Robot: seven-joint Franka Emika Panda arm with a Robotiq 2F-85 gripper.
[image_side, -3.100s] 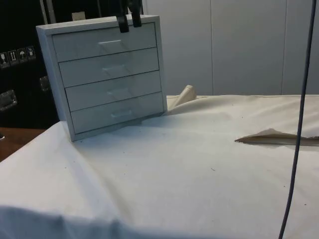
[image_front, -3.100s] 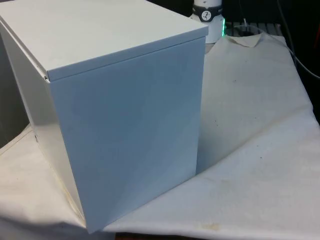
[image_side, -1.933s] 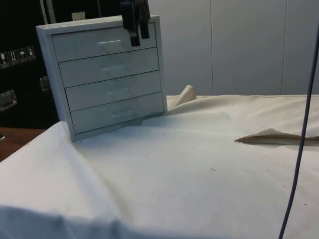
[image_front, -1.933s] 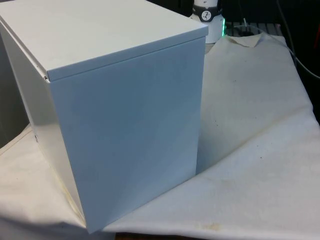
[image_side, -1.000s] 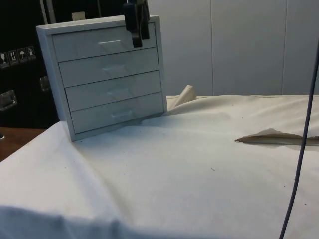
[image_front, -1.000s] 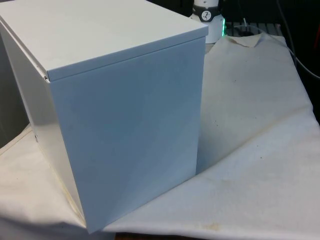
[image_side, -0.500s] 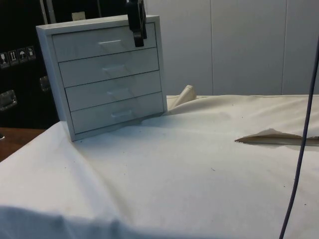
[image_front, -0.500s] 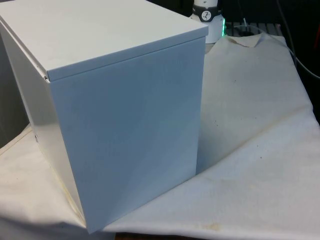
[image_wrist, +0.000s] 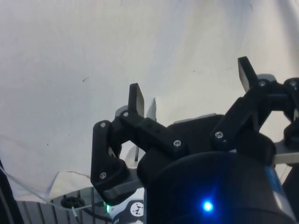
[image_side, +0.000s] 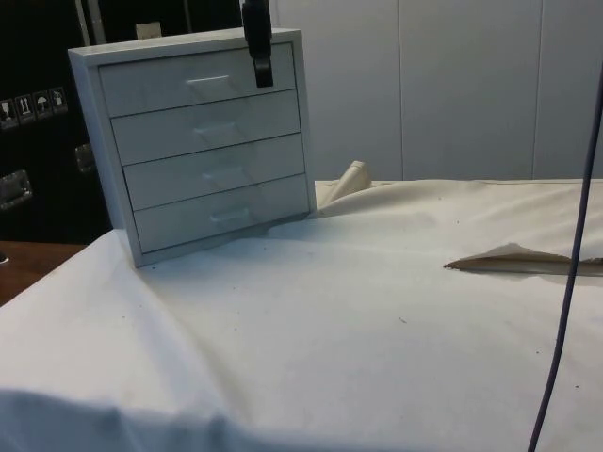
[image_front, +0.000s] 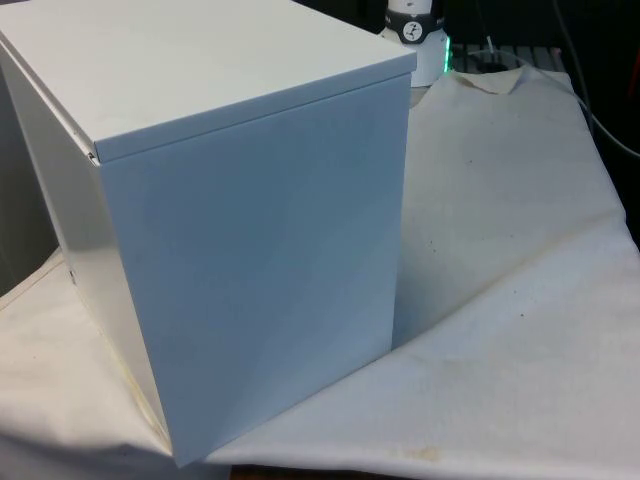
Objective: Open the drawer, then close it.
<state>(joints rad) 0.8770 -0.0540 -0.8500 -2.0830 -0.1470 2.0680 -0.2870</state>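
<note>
White chest of drawers point(image_side: 203, 151), four drawers all shut, is stood on the cloth-covered table point(image_side: 377, 320). Black gripper point(image_side: 257, 52) is hung before the top drawer point(image_side: 198, 80), at its 3 o'clock end; fingers point(image_wrist: 136, 99) are held apart.

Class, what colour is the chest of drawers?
White chest of drawers; clearest in the side view.

Lab, cloth-draped table point(image_side: 377, 320), dangling cable point(image_side: 565, 282)

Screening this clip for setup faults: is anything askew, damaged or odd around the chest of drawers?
Little stands out. The chest of drawers stands upright with all four drawers shut. The white cloth is rumpled, with a raised fold near one edge. The hand, open, hangs before the top drawer.
</note>
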